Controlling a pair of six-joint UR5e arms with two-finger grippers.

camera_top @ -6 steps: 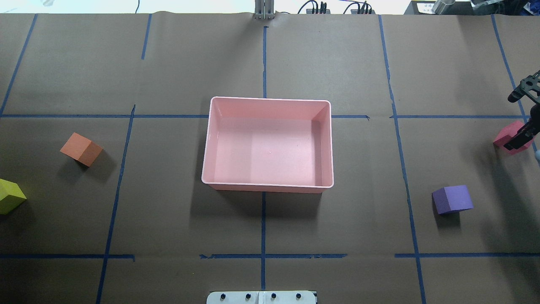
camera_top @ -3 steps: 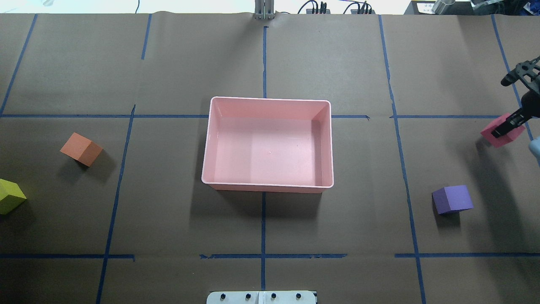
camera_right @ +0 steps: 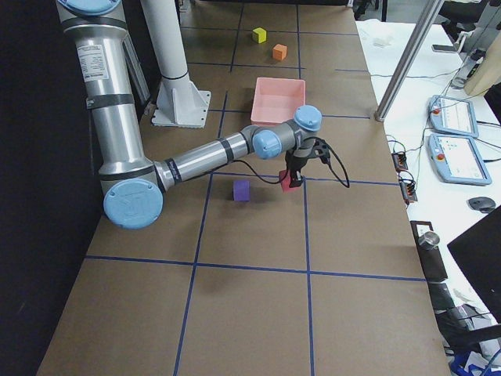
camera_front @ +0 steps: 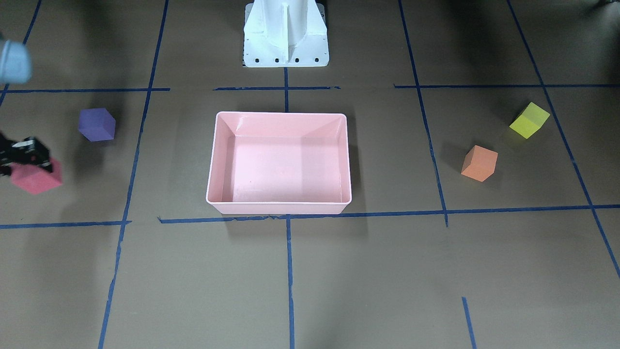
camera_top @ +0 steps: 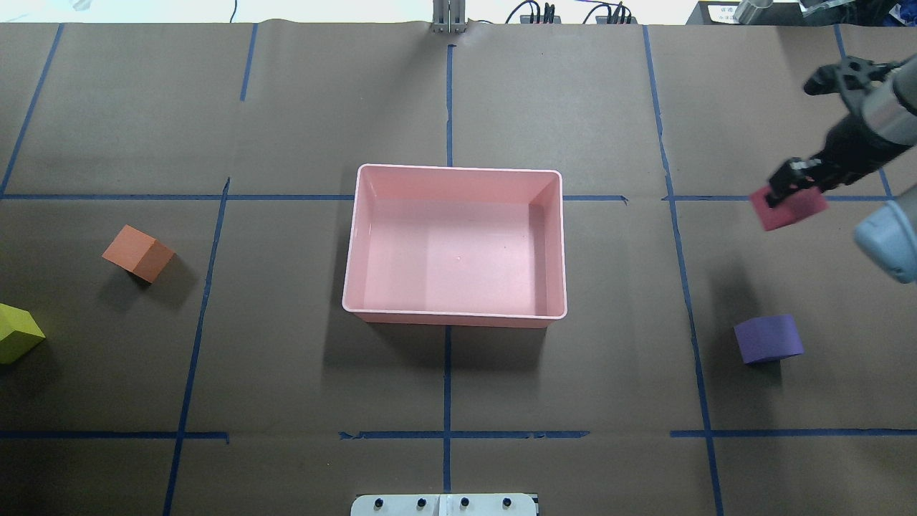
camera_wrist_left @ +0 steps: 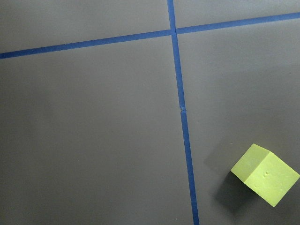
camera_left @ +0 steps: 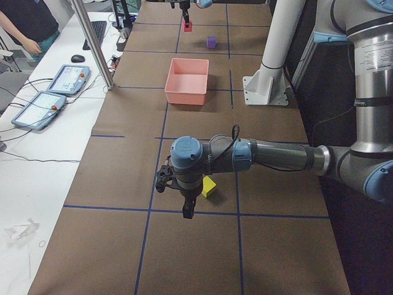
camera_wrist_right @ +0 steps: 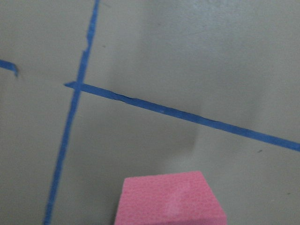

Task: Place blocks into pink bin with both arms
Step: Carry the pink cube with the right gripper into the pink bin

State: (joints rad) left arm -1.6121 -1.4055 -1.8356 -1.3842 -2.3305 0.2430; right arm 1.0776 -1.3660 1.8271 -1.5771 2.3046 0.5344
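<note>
My right gripper (camera_top: 786, 189) is shut on the red-pink block (camera_top: 791, 208) and holds it above the table, right of the pink bin (camera_top: 458, 170). The block also shows in the front view (camera_front: 36, 178) and the right wrist view (camera_wrist_right: 171, 199). The purple block (camera_top: 768, 338) lies on the table nearer the robot. The orange block (camera_top: 138, 252) and the yellow block (camera_top: 18, 333) lie left of the empty bin. My left gripper (camera_left: 186, 208) shows only in the left side view, above the table beside the yellow block (camera_left: 209, 186); I cannot tell whether it is open.
The white pedestal (camera_front: 286, 34) stands behind the bin on the robot's side. Blue tape lines cross the brown table cover. A metal pole (camera_left: 92, 43) and two tablets (camera_left: 52, 92) stand at the table's far side.
My right gripper has lifted the red-pink block off the table and carried it leftward, toward the bin and farther from the robot. The other blocks have not moved.
</note>
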